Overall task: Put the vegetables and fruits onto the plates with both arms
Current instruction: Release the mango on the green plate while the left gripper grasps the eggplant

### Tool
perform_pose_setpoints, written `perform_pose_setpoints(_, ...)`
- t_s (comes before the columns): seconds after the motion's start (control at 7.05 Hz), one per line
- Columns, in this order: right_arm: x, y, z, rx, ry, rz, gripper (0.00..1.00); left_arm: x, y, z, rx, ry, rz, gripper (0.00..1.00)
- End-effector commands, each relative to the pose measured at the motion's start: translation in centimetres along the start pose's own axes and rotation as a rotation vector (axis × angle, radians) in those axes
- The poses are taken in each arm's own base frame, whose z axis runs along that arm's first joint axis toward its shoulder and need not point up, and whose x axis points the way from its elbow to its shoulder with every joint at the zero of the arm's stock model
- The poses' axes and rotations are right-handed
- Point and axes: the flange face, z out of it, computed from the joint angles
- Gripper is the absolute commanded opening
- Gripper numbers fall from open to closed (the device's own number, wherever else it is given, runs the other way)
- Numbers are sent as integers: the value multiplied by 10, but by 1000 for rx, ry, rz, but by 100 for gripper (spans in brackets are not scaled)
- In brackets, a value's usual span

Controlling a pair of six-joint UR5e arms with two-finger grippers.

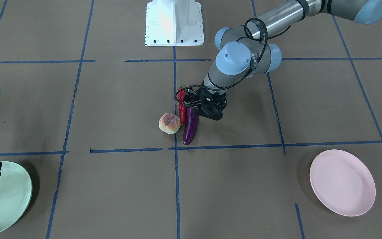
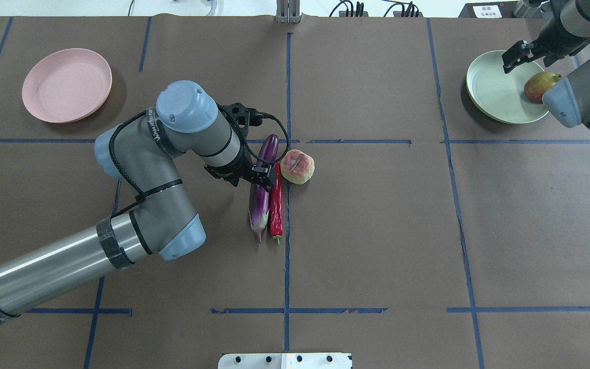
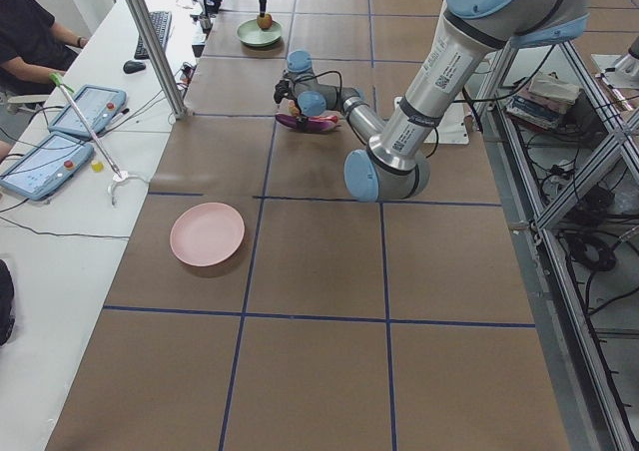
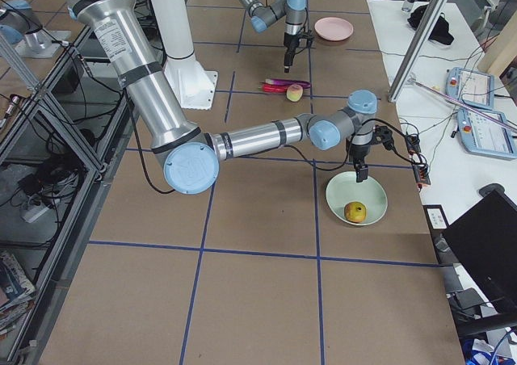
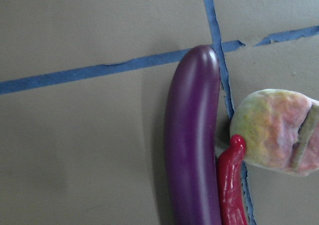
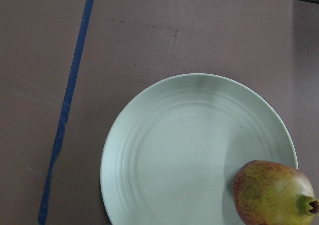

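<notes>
The purple eggplant (image 2: 260,205) lies at the table's middle with the red chili (image 2: 276,210) against its side and the peach (image 2: 297,166) at its far end. They also show in the left wrist view: eggplant (image 5: 192,135), chili (image 5: 230,185), peach (image 5: 274,130). My left gripper (image 2: 265,177) hovers over the eggplant's middle and looks open and empty. The pomegranate (image 2: 538,86) lies on the green plate (image 2: 494,87) at the far right. My right gripper (image 2: 518,55) is open and empty above that plate's far rim. The pink plate (image 2: 67,84) at the far left holds nothing.
The white base block (image 2: 285,361) sits at the near edge. Blue tape lines cross the brown table. In the right wrist view the pomegranate (image 6: 274,192) sits at the rim of the green plate (image 6: 179,155).
</notes>
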Motion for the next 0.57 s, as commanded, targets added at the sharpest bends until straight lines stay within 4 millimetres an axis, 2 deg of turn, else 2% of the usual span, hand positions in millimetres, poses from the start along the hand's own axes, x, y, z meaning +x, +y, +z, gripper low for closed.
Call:
perform_pose_setpoints(0.0,-3,2,1,-1,-4,13,100,5,6,15,21,-17,14,76)
perform_pose_setpoints(0.28,-5,3,2,-3,-4,10,100,1,7,18,19,-24,9,53)
perform_pose_setpoints(0.43,-5,3,2,-3,-4,10,100,-4,4,24,29,-47,4,53)
